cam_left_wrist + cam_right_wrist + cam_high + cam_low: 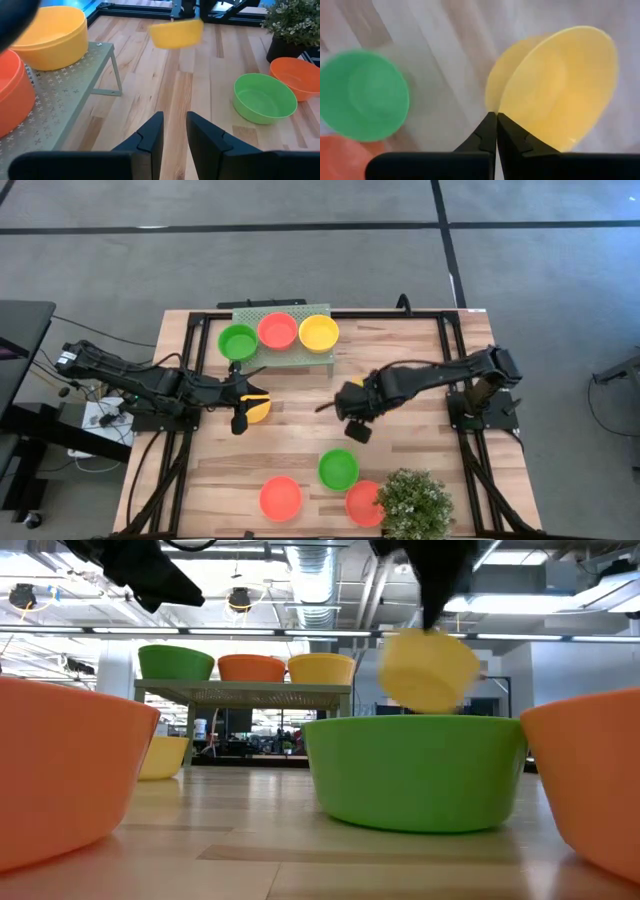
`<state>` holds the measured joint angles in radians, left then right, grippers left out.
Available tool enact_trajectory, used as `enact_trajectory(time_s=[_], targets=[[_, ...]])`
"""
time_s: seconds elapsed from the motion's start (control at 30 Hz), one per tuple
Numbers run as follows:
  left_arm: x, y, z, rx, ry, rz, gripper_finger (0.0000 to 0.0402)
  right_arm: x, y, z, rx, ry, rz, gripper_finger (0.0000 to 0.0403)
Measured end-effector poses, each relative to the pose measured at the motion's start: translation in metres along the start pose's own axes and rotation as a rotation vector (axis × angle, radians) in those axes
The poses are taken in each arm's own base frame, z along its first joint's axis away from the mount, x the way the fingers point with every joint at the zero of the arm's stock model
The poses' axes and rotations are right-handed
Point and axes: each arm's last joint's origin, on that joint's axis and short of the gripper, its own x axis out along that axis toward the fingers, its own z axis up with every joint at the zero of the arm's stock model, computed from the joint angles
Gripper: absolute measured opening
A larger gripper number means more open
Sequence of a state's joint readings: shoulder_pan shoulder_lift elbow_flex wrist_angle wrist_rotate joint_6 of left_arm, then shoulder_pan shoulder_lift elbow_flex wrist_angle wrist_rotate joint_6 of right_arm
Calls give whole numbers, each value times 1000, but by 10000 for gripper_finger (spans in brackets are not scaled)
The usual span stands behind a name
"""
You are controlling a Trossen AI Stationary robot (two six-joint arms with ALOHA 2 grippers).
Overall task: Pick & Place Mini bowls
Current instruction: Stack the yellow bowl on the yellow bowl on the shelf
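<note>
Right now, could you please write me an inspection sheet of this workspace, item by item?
Surface: wooden table in a black frame.
Job's things: green, red and yellow bowls on the perforated stand; green bowl and two red bowls on the table's near side; one yellow bowl on the wood by the left pincer; one yellow bowl held in the air.
Clutter: bushy plant, partly covering a red bowl.
Grippers: left pincer empty, slightly open, high over the table; right pincer shut on the lifted yellow bowl's rim.
Cables: bundle beside the table's left edge.
Surroundings: grey floor, open room behind; no person seen.
</note>
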<state>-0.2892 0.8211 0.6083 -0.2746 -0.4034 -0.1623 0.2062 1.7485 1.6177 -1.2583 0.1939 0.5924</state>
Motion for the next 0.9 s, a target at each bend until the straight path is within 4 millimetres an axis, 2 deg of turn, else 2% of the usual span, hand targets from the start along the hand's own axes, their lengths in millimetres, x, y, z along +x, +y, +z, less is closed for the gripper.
enact_trajectory(time_s=[0.23, 0.43, 0.57, 0.7, 0.9], targets=[[0, 0, 1, -3, -6, -1, 85, -52, -28, 42, -216, -286, -106, 0], [0, 0, 1, -4, -9, -1, 85, -68, -55, 72, -347, -451, -157, 0], [0, 0, 1, -6, -13, -2, 85, -60, -75, 91, -388, -483, -214, 0], [0, 0, 1, -6, -13, -2, 85, -36, -93, 103, -381, -394, -253, 0], [0, 0, 1, -6, -13, -2, 85, -10, -102, 111, -428, -295, -277, 0]])
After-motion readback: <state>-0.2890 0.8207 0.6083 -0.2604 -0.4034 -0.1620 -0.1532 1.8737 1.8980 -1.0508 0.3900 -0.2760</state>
